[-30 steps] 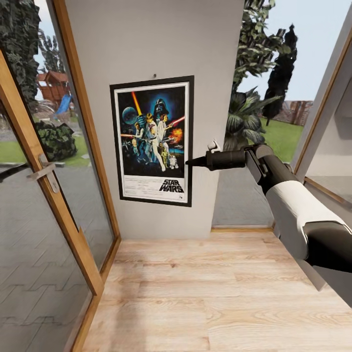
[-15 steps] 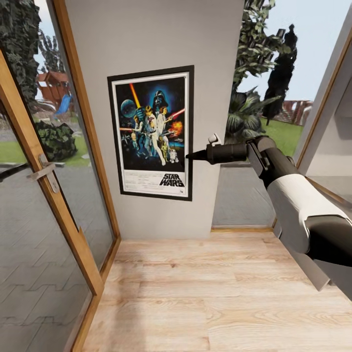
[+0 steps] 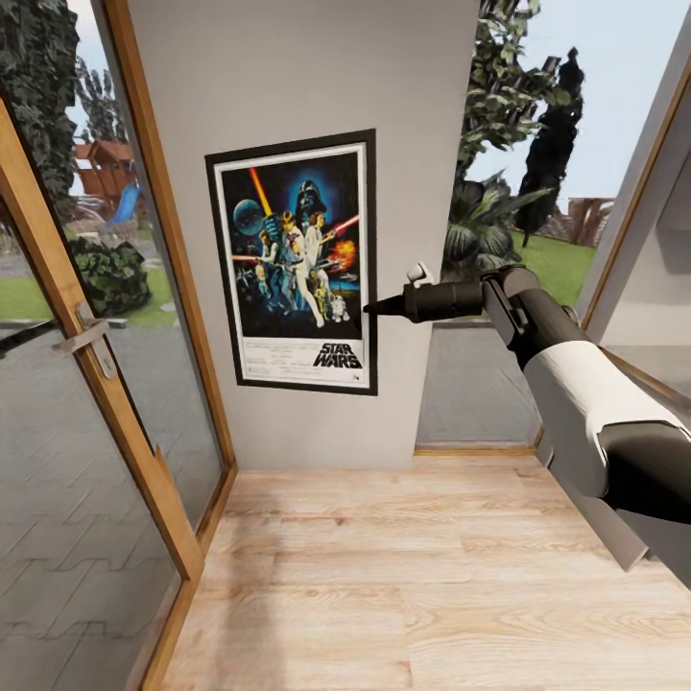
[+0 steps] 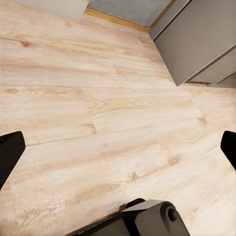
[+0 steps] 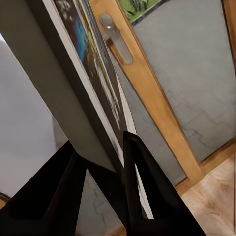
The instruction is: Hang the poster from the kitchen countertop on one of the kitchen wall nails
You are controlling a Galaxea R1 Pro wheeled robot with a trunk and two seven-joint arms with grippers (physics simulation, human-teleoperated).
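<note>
"STAR WARS" in black block letters on the white lower border of the poster (image 3: pixel 292 262)

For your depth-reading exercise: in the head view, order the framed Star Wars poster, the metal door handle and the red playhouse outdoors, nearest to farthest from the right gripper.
1. Framed Star Wars poster, gripped at its right edge by the right gripper.
2. Metal door handle, on the wooden door at left.
3. Red playhouse, outdoors beyond the glass.

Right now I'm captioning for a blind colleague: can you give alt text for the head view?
The right gripper pinches the right edge of the framed Star Wars poster against a grey wall, between a wood-framed glass door and a garden window.
</note>
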